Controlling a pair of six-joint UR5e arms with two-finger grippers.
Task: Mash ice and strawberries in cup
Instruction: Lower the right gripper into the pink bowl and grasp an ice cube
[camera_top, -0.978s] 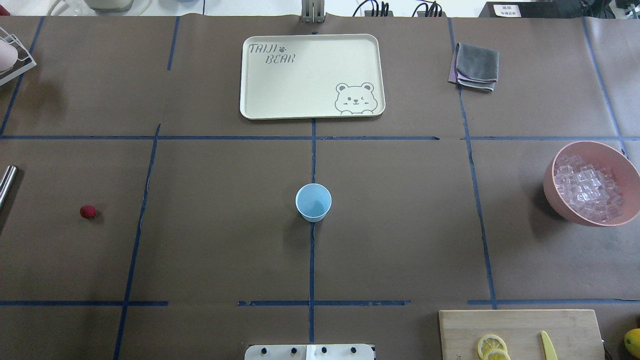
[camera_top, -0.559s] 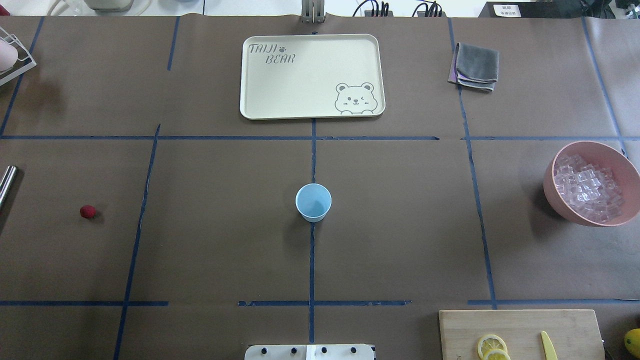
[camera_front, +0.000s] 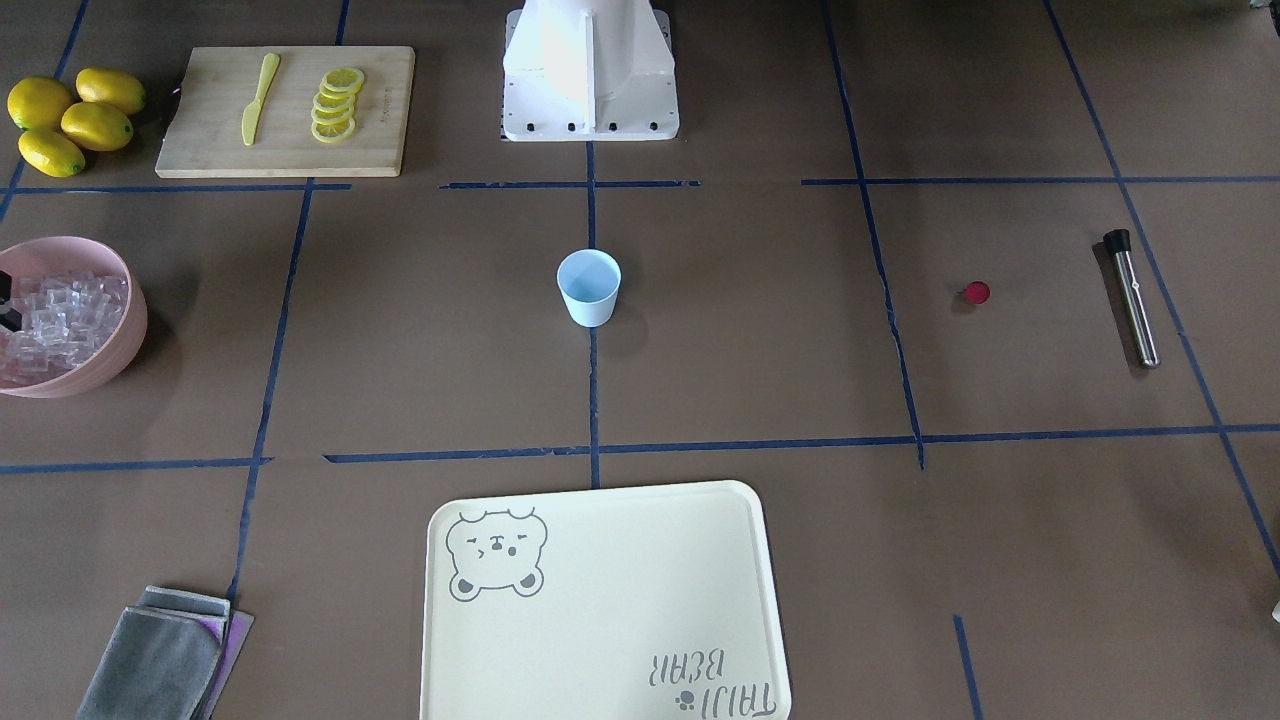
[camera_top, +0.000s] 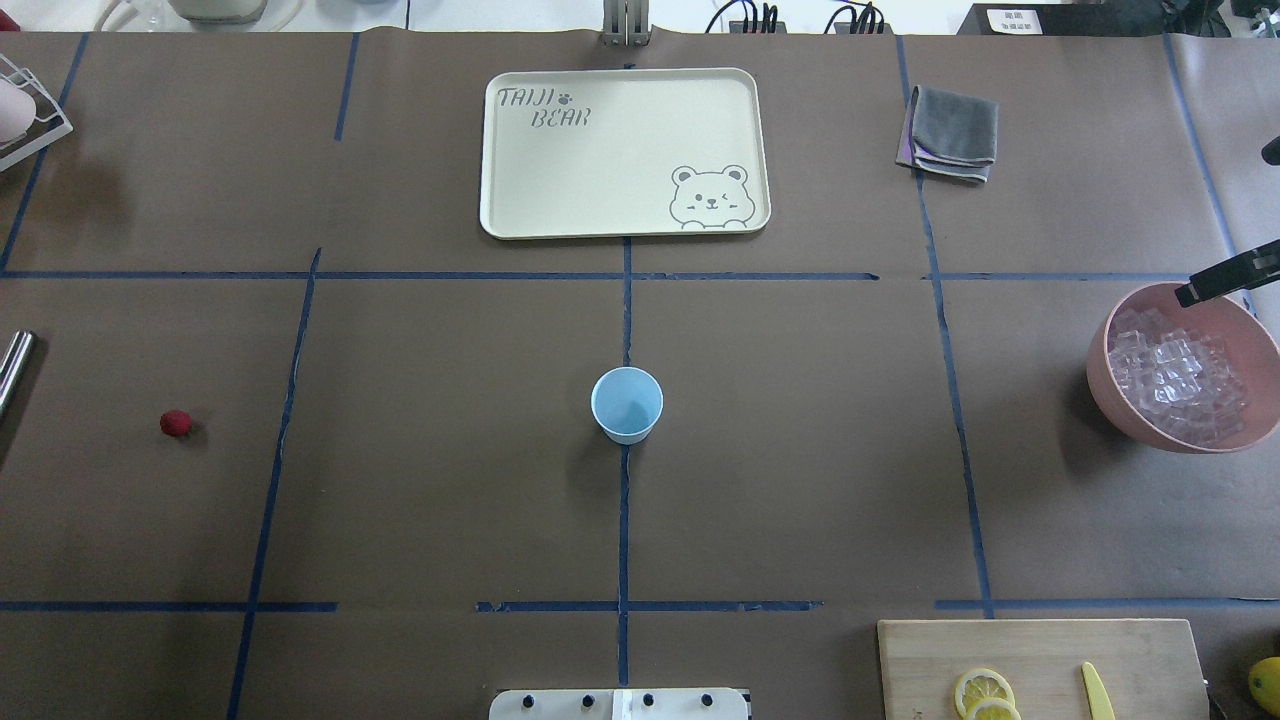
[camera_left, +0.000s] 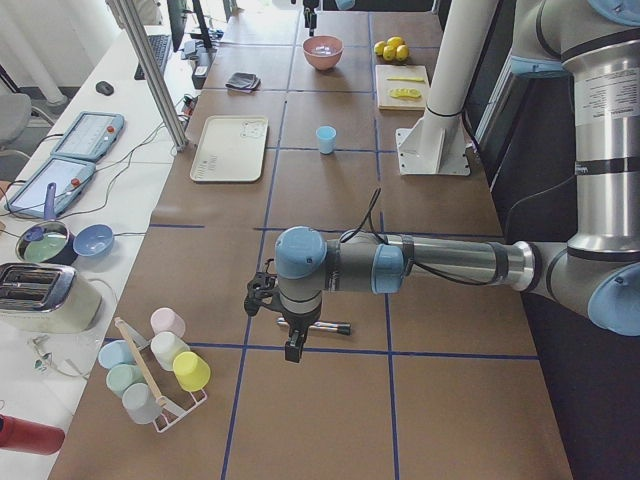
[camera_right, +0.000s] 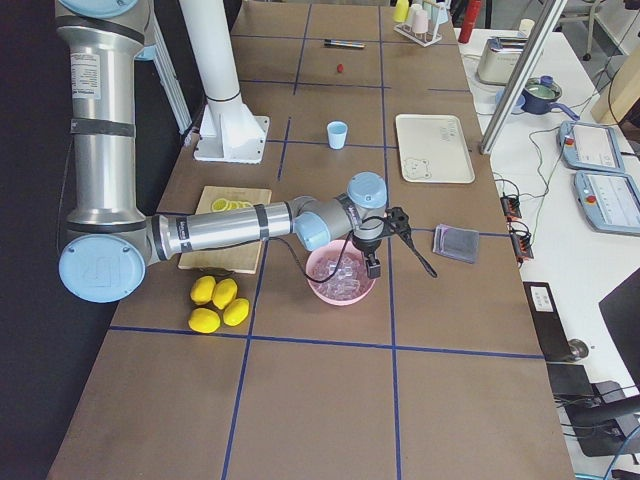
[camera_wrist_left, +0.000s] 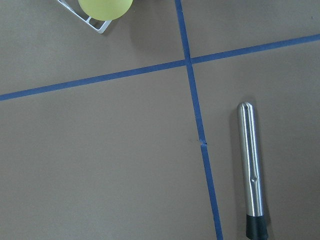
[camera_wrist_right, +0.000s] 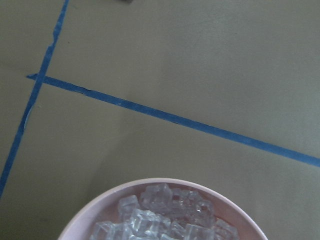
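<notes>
Tapered light-blue plastic cup (camera_top: 627, 404), glassy ice (camera_top: 1175, 385) cubes in round pink bowl (camera_top: 1100, 395), tiny red strawberry (camera_top: 176, 423), matte brown table (camera_top: 800, 450) with blue tape, right gripper (camera_right: 402, 270) jaws spread, left gripper (camera_left: 272, 325) jaws spread.

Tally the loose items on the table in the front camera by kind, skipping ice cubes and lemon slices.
Whole lemons: 4
Blue cup: 1
Pink bowl: 1
Tray: 1
Cutting board: 1
Yellow knife: 1
Strawberry: 1
Metal muddler: 1
Folded grey cloth: 1
White sliver at right edge: unidentifiable, not counted
Total: 12
</notes>
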